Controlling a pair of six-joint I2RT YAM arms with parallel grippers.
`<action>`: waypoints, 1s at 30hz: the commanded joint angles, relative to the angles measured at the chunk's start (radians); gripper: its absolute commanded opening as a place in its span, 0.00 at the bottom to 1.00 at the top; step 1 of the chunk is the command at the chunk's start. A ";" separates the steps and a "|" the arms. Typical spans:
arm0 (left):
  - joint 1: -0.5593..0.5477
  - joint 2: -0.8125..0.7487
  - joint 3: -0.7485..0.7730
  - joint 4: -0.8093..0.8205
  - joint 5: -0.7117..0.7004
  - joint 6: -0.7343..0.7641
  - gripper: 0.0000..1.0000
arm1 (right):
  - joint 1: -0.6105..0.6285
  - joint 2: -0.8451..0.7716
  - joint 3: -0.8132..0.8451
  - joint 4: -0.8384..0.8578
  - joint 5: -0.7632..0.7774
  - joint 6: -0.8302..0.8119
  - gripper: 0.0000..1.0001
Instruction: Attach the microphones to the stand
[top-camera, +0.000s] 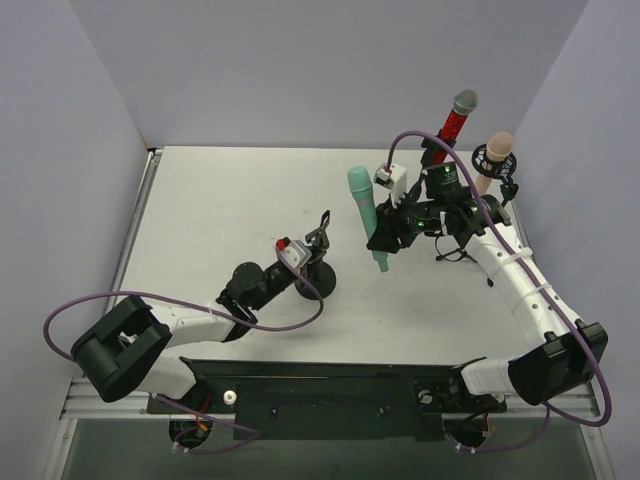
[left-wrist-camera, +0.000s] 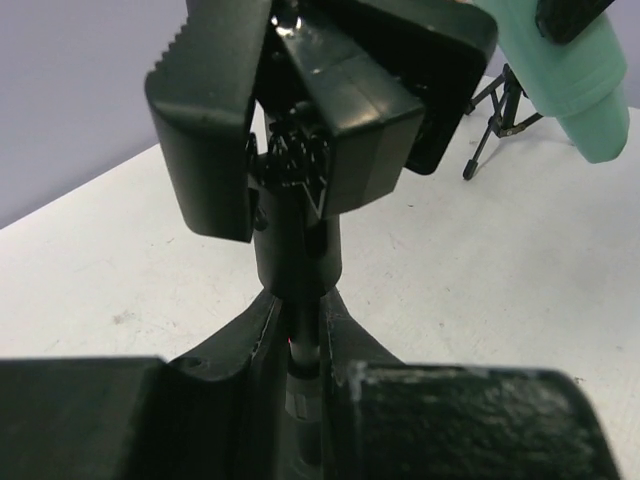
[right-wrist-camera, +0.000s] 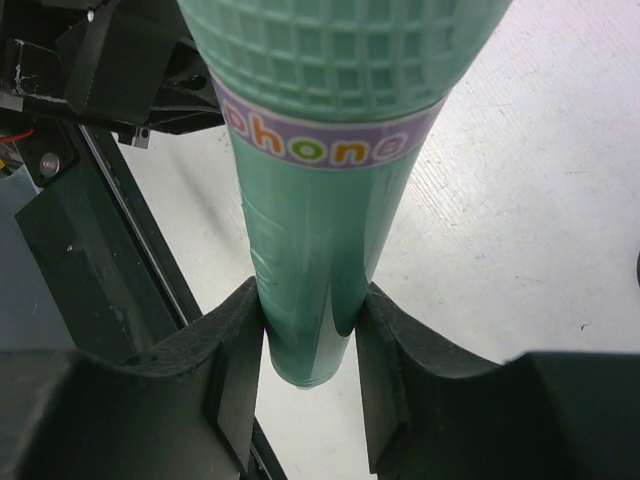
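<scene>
Gripping the green microphone near its lower end, my right fingers are holding it head up, slightly tilted, above the table, right of centre. My left fingers are clenching the thin stem of a small black stand near the table's middle. Behind my right arm, the red microphone and pink microphone are sitting in their holders.

The only readable lettering is on the mint-green microphone. A lilac band around its upper body carries multicoloured letters reading "phone", the first letter half hidden at the band's left end.
</scene>
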 joint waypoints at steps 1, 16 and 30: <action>0.015 -0.004 0.058 0.007 0.054 0.048 0.00 | -0.011 -0.047 -0.016 0.033 -0.038 0.001 0.00; 0.347 0.115 0.332 -0.031 1.078 -0.322 0.00 | -0.014 -0.085 -0.076 0.035 -0.095 -0.104 0.00; 0.345 0.177 0.303 -0.238 1.031 0.025 0.04 | -0.027 -0.096 -0.125 0.026 -0.147 -0.243 0.00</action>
